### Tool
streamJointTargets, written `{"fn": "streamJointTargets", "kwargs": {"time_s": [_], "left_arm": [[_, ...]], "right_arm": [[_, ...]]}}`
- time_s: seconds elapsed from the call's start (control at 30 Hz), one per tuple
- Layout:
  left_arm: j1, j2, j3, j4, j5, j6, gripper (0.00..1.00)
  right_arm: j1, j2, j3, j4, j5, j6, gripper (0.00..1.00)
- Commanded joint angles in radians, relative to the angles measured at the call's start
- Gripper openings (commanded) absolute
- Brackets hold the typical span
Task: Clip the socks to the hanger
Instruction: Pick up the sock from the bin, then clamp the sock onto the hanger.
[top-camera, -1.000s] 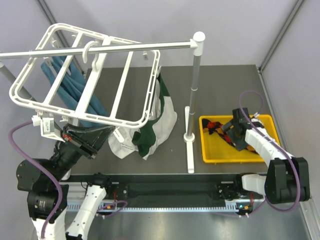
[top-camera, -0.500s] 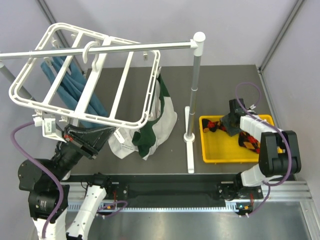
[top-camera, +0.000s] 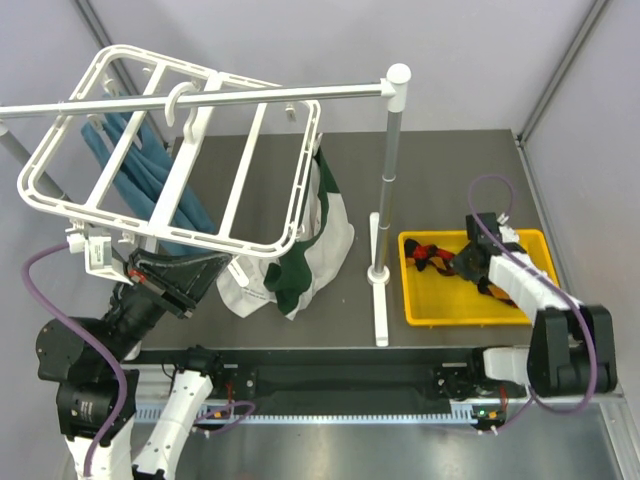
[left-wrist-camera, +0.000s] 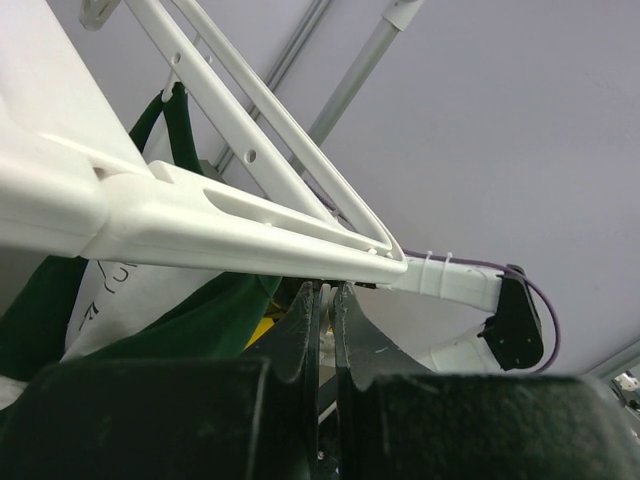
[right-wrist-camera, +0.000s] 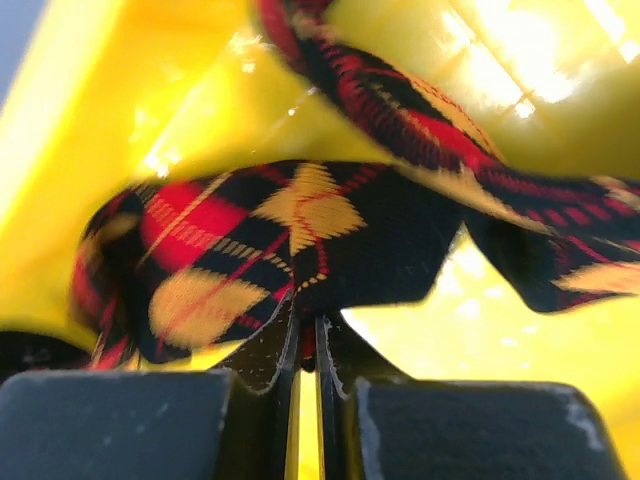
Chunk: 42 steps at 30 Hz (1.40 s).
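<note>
The white hanger (top-camera: 220, 243) hangs from a rail at the left; its rim (left-wrist-camera: 200, 220) fills the left wrist view. Blue socks (top-camera: 150, 175) and white-and-green socks (top-camera: 320, 240) hang from it. My left gripper (top-camera: 228, 266) is shut just under the near rim, fingertips (left-wrist-camera: 325, 290) against its underside; I cannot tell what lies between them. A dark argyle sock (right-wrist-camera: 300, 225) with red and yellow diamonds lies in the yellow tray (top-camera: 440, 297). My right gripper (top-camera: 462, 262) is down in the tray, shut (right-wrist-camera: 308, 322) on a fold of that sock (top-camera: 428, 252).
The silver rail (top-camera: 220, 96) runs across to an upright post (top-camera: 388, 180) with a white cap, standing on a base (top-camera: 378, 276) between the hanger and the tray. Grey walls close in on both sides.
My right gripper went from open to shut on the argyle sock, shifting about inside the tray. The left arm and the hanger have stayed put.
</note>
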Motion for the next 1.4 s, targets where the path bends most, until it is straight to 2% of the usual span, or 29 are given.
{"fn": "streamJointTargets", "kwargs": {"time_s": [0.0,0.17,0.27,0.33,0.47,0.5,0.53,0.6,0.63,0.83,0.97,1.07,1.2,1.37], "left_arm": [[0.002,0.01,-0.008,-0.013,-0.007,0.023,0.0],[0.002,0.009,-0.014,-0.007,-0.004,0.019,0.0],[0.001,0.01,-0.011,-0.008,-0.003,0.02,0.0],[0.002,0.01,-0.011,-0.007,-0.009,0.02,0.0],[0.002,0.012,-0.012,0.007,-0.009,0.008,0.0],[0.002,0.012,-0.011,0.007,-0.01,0.008,0.0],[0.002,0.012,-0.009,0.007,-0.009,0.01,0.0],[0.002,0.013,-0.006,0.001,-0.01,0.013,0.0],[0.002,0.013,-0.003,-0.002,-0.007,0.011,0.0],[0.002,0.012,0.012,-0.019,-0.01,0.017,0.0],[0.002,0.021,0.02,-0.017,0.01,-0.007,0.0],[0.002,0.024,0.037,-0.023,0.004,-0.004,0.0],[0.002,0.027,0.04,-0.028,0.01,-0.018,0.0],[0.002,0.029,0.051,-0.03,0.007,-0.024,0.0]], "right_arm": [[-0.012,-0.159,0.008,-0.073,-0.022,-0.208,0.0],[-0.009,-0.452,0.012,-0.133,-0.181,-0.401,0.0],[0.04,-0.49,0.08,-0.229,-0.269,-0.434,0.0],[0.135,-0.459,0.15,-0.329,-0.228,-0.429,0.0],[0.347,-0.393,0.229,-0.426,-0.15,-0.383,0.0],[0.454,-0.402,0.243,-0.441,-0.119,-0.363,0.0],[0.503,-0.408,0.255,-0.457,-0.044,-0.307,0.0],[0.647,-0.439,0.27,-0.48,-0.005,-0.258,0.01],[0.778,-0.471,0.258,-0.48,0.021,-0.192,0.01],[1.088,-0.473,0.209,-0.377,0.028,-0.207,0.02],[1.357,-0.364,0.278,-0.362,0.079,-0.213,0.01],[1.493,-0.298,0.357,-0.267,0.056,-0.265,0.01],[1.636,-0.194,0.514,-0.181,0.015,-0.415,0.01],[1.673,-0.091,0.626,-0.122,-0.04,-0.543,0.01]]}}
